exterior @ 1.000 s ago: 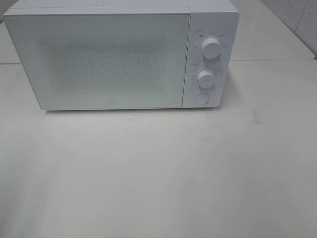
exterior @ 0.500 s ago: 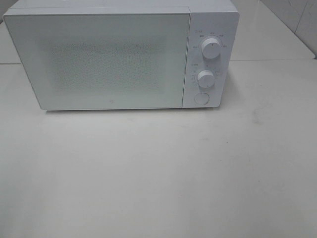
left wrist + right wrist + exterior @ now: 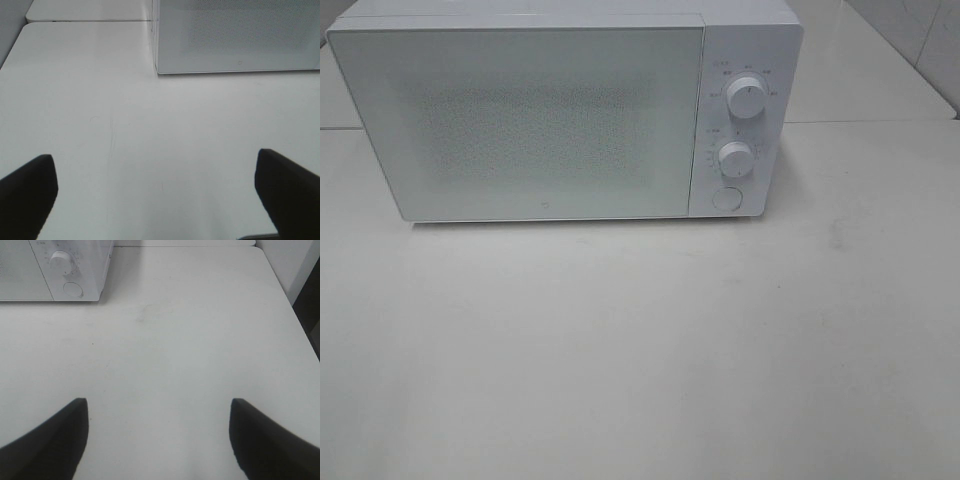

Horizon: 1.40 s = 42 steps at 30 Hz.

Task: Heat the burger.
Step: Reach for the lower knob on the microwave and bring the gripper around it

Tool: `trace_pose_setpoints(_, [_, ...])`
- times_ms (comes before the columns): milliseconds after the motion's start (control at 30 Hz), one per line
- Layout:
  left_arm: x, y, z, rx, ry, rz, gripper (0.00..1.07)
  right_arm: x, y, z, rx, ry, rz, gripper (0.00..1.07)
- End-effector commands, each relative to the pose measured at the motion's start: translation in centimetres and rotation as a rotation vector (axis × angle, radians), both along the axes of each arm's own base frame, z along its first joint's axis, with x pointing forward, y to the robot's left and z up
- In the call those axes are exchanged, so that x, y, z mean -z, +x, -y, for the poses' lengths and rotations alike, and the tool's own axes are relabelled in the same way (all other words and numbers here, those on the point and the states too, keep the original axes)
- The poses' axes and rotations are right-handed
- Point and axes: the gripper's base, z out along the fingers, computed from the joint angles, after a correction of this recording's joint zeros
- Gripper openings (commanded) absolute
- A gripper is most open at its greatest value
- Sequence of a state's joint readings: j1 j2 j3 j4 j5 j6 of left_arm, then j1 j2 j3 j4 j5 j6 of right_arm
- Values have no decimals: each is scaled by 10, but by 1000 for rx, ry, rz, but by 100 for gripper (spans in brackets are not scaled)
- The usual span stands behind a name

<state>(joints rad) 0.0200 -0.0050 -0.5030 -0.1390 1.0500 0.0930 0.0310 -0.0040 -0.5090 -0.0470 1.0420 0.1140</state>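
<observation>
Change over the last second: none that I can find. From the high camera the table (image 3: 640, 350) is as bare as it was, the microwave (image 3: 560, 110) sits in the same spot at the back, and its door (image 3: 520, 120) is shut as before. The upper dial (image 3: 747, 100) and lower dial (image 3: 735, 157) show the same pointer positions, and the round button (image 3: 726, 197) below them is untouched.

Burger: not in any view. It is not on the visible table. The door's speckled window gives nothing away, so I cannot tell whether it is inside.

Meaning for the task: a standstill. Judging from the shut door and my empty grippers, I am either not yet started or already past loading, and the pictures do not settle which. If the burger is inside, the dials are my next concern. If not, the door must come open first, probably by the button.

Arms: both drawn back, out of the high camera's sight, low over the near part of the table and facing the microwave.

Left gripper (image 3: 155, 167): fingers spread wide, bare table between them, nothing held. It looks toward the microwave's lower left front corner, well apart from it.

Right gripper (image 3: 158, 407): fingers also apart, nothing between them. The lower dial and the button lie ahead and off to one side, well out of reach.
</observation>
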Motion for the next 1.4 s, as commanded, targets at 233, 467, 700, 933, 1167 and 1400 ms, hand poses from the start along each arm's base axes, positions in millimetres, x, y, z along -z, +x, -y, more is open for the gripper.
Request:
trace_pose_setpoints(233, [0,-3,1,0,-14,32,100,0,-3,0,4,-4,28,75])
trace_pose_setpoints(467, [0,-3,1,0,-14,32,100,0,-3,0,4,-4,28,75])
trace_pose_setpoints(700, [0,-3,1,0,-14,32,100,0,-3,0,4,-4,28,75])
trace_pose_setpoints(933, [0,-3,1,0,-14,32,100,0,-3,0,-1,-4,28,75])
trace_pose_setpoints(1167, [0,-3,1,0,-14,32,100,-2,-3,0,0,0,37,75])
trace_pose_setpoints(1400, [0,-3,1,0,-14,32,100,-11,9,-1,-2,-2,21,75])
